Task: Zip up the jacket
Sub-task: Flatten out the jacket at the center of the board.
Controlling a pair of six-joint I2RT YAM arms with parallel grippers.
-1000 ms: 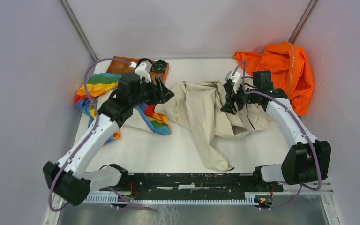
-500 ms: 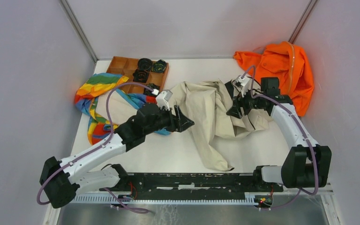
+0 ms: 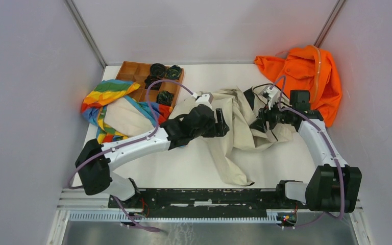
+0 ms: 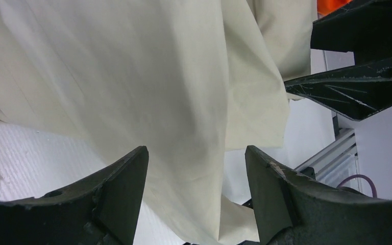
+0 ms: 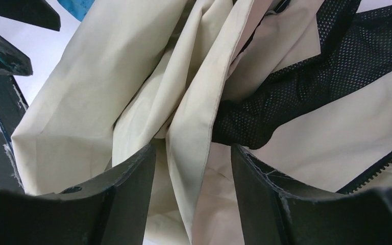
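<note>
The big, crumpled cream cloth jacket [image 3: 240,120] with black net lining lies in the middle of the white counter [image 3: 184,163]. The left end effector [image 4: 196,149] hangs over the jacket's left side with its fingers apart. The right end effector [image 5: 193,148] hangs over a fold on the right side, fingers apart, not squeezing anything. A bright orange garment [image 3: 306,71] lies in the far right corner.

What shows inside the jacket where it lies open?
Inside the jacket, black mesh lining and a run of dark zipper teeth show; beige folds cover the rest.
</note>
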